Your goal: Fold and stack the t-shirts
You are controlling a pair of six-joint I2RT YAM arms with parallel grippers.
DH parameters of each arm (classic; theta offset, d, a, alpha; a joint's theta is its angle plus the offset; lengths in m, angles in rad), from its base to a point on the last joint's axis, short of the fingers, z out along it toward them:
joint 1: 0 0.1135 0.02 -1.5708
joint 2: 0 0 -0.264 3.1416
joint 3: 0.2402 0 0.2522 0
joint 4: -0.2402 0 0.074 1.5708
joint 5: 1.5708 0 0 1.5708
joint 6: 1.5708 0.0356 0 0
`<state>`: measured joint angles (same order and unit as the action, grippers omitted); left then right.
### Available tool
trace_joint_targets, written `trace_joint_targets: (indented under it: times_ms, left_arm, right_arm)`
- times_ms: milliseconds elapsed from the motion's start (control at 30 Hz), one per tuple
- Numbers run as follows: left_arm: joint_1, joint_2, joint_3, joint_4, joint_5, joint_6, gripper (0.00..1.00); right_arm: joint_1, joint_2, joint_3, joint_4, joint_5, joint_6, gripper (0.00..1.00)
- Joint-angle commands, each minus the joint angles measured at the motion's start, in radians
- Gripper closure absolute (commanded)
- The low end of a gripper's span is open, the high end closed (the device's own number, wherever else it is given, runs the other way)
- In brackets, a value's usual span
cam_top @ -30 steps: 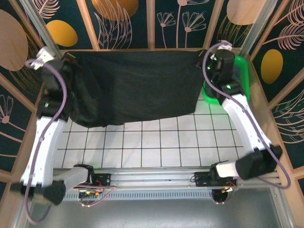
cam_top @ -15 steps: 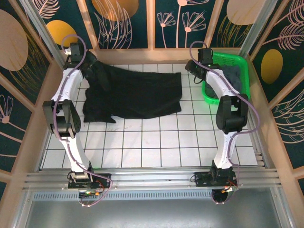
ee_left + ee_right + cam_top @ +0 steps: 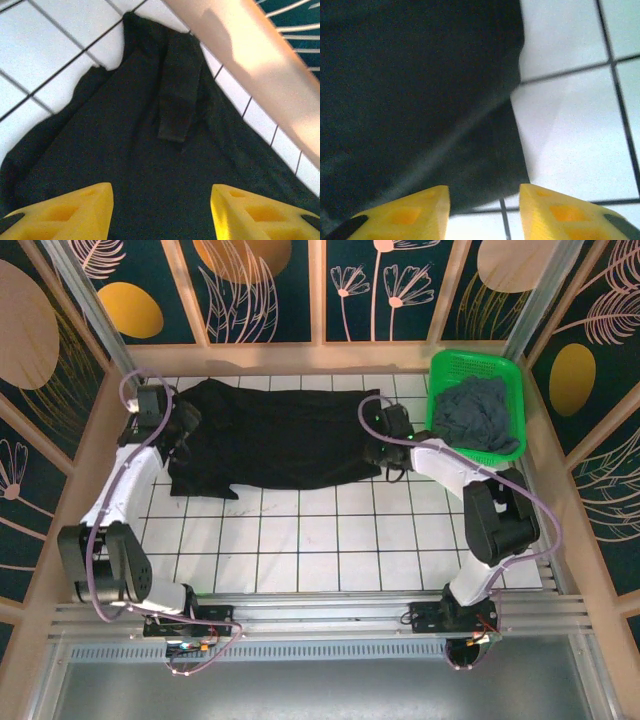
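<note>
Black t-shirt [image 3: 275, 435] lies spread on the far part of the white tiled table [image 3: 330, 540], long axis running left to right along the far wall. Its left end is rumpled with a folded strip of cloth on top, and I cannot tell which end is the collar. Left gripper [image 3: 160, 210] hangs over that left end and right gripper [image 3: 485, 210] over the shirt's near-right corner, both sets of yellow fingers parted with nothing between them. Slate grey-blue t-shirt [image 3: 478, 410] sits crumpled in the green mesh basket [image 3: 436, 390], far right.
</note>
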<state>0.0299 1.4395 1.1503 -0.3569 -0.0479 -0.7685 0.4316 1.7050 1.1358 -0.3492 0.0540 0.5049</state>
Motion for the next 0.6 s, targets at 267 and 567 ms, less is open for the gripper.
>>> trace_joint_targets:
  times_ms: [267,567]
  left_arm:
    - [-0.004,-0.107,-0.155,0.007,0.047,-0.036,0.5]
    - [-0.004,-0.134,-0.17,-0.028,0.019,-0.027,0.51]
  right_arm:
    - [-0.002,0.189,0.061,-0.016,0.039,-0.01,0.56]
    - [-0.005,0.203,0.051,-0.006,0.009,0.058,0.88]
